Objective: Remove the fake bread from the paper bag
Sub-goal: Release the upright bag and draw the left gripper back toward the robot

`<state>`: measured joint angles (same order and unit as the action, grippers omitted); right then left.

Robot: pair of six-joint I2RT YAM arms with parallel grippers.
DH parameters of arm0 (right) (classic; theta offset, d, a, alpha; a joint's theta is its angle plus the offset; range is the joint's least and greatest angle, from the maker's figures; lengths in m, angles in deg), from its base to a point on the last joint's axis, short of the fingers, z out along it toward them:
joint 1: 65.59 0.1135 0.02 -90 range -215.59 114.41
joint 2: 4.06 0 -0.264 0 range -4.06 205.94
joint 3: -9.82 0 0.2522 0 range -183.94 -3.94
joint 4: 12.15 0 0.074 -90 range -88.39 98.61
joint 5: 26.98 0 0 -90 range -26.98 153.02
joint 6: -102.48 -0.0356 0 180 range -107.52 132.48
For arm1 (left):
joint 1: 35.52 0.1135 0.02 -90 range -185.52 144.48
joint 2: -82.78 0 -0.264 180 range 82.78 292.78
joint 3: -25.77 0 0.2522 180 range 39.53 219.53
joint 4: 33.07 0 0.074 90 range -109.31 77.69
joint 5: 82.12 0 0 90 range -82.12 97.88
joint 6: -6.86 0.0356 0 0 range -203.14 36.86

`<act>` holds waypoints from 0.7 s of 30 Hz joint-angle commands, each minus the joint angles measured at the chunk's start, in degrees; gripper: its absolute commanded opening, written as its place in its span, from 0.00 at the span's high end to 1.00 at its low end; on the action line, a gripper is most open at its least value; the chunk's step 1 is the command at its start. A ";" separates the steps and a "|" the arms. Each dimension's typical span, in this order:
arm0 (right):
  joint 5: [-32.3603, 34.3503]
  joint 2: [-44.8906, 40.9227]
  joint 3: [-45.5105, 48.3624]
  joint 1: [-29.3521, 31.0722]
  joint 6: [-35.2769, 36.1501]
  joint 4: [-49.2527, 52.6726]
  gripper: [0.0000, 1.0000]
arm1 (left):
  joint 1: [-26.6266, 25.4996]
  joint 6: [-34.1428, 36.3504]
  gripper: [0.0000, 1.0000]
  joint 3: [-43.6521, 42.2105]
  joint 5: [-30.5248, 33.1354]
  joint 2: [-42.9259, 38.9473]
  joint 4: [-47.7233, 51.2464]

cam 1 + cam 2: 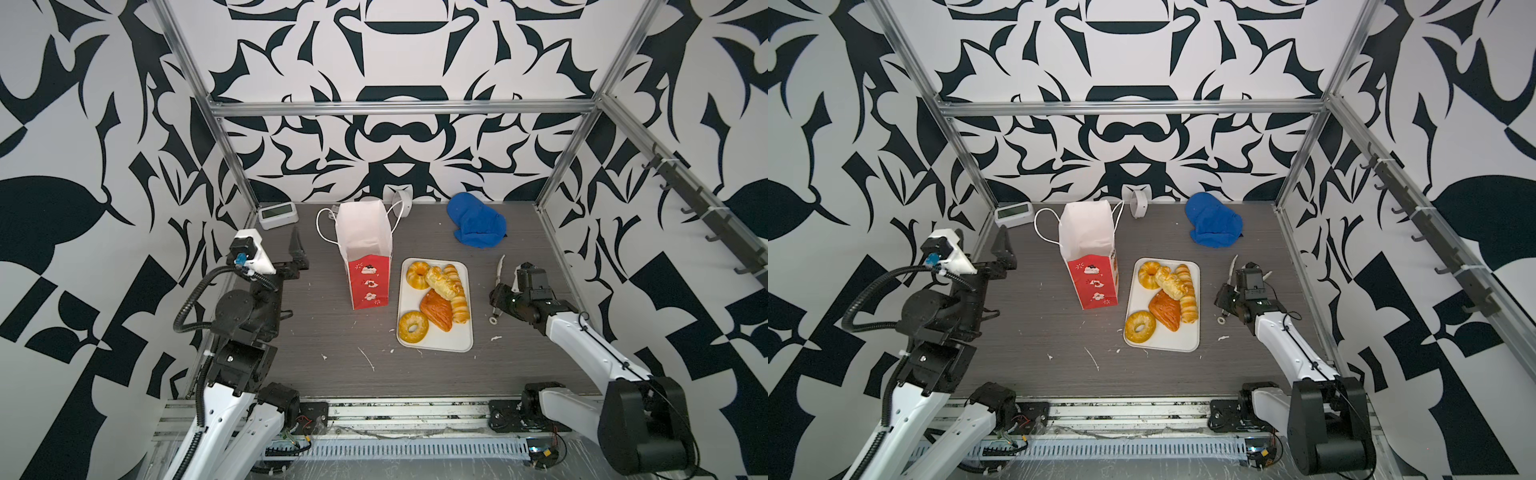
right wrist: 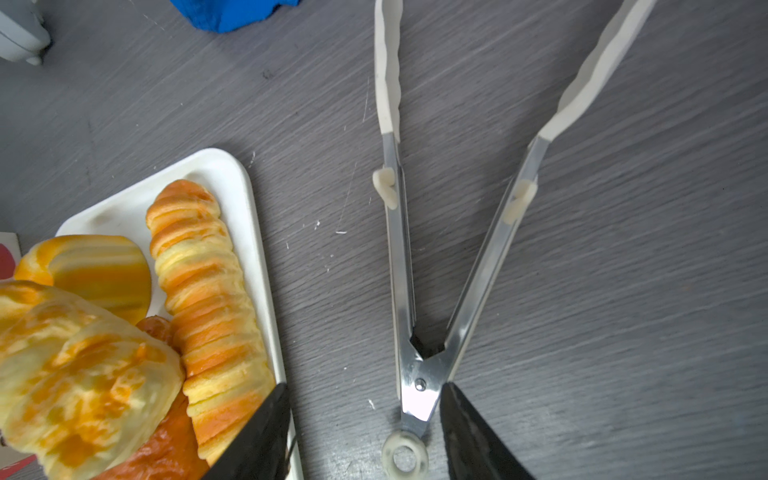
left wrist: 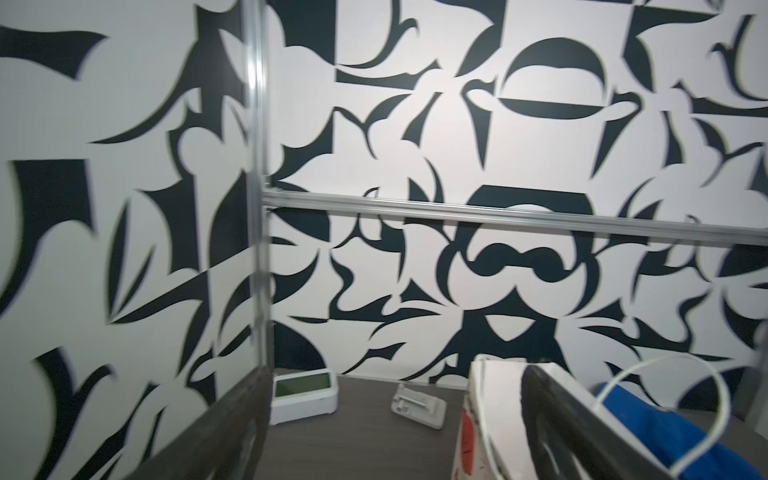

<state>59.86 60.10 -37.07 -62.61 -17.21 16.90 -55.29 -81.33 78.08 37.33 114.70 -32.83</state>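
The red and white paper bag (image 1: 365, 249) (image 1: 1088, 245) stands upright with its mouth open; inside I see only its white walls. The fake bread lies on a white tray (image 1: 436, 347) to its right: two rings (image 1: 417, 274) (image 1: 412, 327), a braided bun (image 1: 440, 282), a long croissant (image 1: 459, 299) and a reddish puff (image 1: 436, 309). My left gripper (image 1: 299, 257) (image 3: 390, 449) hangs open and empty left of the bag. My right gripper (image 1: 496, 299) (image 2: 365, 388) is low beside the tray, jaws apart around the hinge of metal tongs (image 2: 419, 374), whose arms are spread.
A blue cloth (image 1: 476, 222) lies at the back right. A white clock (image 1: 277, 216) and a small white round device (image 1: 403, 203) stand along the back wall. Aluminium frame posts edge the table, and a rail of hooks (image 1: 685, 195) runs along the right wall.
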 commanded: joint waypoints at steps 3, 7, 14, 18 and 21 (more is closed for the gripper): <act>2.01 -1.01 -0.97 0.18 3.69 -1.81 0.41 | 0.18 6.06 0.05 -12.99 19.28 3.08 -7.84; 2.16 -1.69 -0.35 0.26 4.03 -5.94 0.41 | 1.34 2.66 0.04 -19.42 16.75 11.92 -13.17; 12.41 -2.05 0.80 4.34 8.08 -13.65 0.43 | 11.92 -8.02 0.03 -25.16 -1.84 28.22 -27.08; 19.76 -2.27 0.51 7.91 10.46 -15.29 0.43 | 15.13 -7.17 0.03 -23.46 -8.03 35.44 -30.42; 22.05 -2.31 0.78 8.71 11.39 -15.79 0.43 | 17.95 -7.78 0.03 -22.86 -12.87 40.61 -34.15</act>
<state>75.60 58.88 -36.30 -54.54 -8.29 4.31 -39.09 -87.10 53.56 31.56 152.45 -59.52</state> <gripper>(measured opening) 0.573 0.973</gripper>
